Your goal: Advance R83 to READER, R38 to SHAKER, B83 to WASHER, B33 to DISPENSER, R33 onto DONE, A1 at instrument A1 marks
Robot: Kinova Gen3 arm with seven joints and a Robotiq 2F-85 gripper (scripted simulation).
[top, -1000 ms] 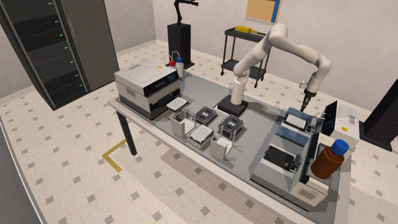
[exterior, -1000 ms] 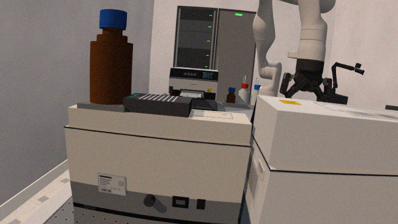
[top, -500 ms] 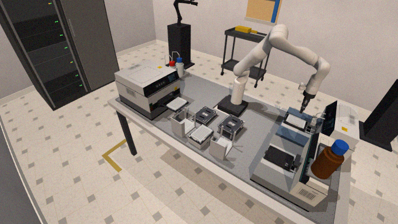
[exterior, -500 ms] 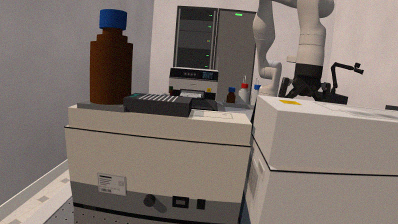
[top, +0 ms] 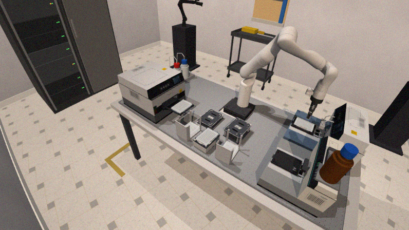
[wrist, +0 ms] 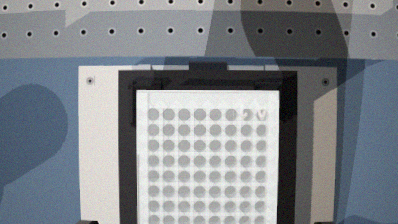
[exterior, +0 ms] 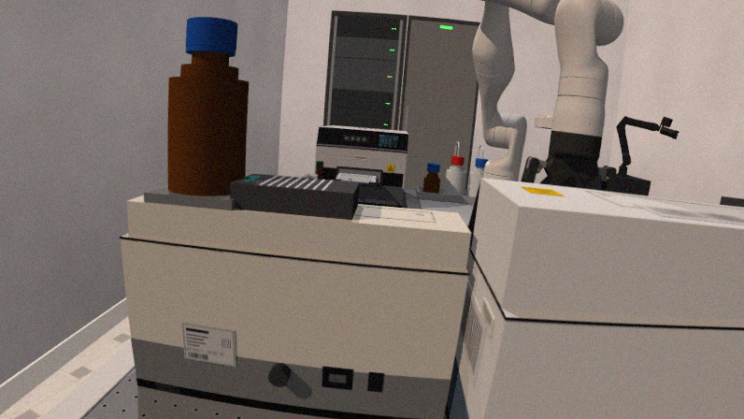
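Observation:
My gripper (top: 309, 116) is open and empty. It hangs close above the far end of a white well plate (top: 303, 124) (wrist: 207, 160). That plate lies flat in the black nest frame (wrist: 127, 150) of the blue-topped instrument (top: 300, 139) (wrist: 30, 150) at the right rear. The wrist view shows the plate's label at its far right corner, too blurred to read. In the exterior view the fingers are hidden behind a white housing (exterior: 598, 250). Another white plate (top: 182, 106) (exterior: 356, 177) lies on the tray of the big instrument at the left. A third plate (top: 206, 136) sits on the small unit between the two racks.
The grey instrument in front of the blue one has an empty dark nest (top: 286, 161). Two open racks (top: 183, 128) (top: 224, 150) and the nests N6 (top: 211, 114) and RG (top: 237, 127) stand mid-table. A brown bottle (top: 337, 167) (exterior: 207, 120) stands at the right front.

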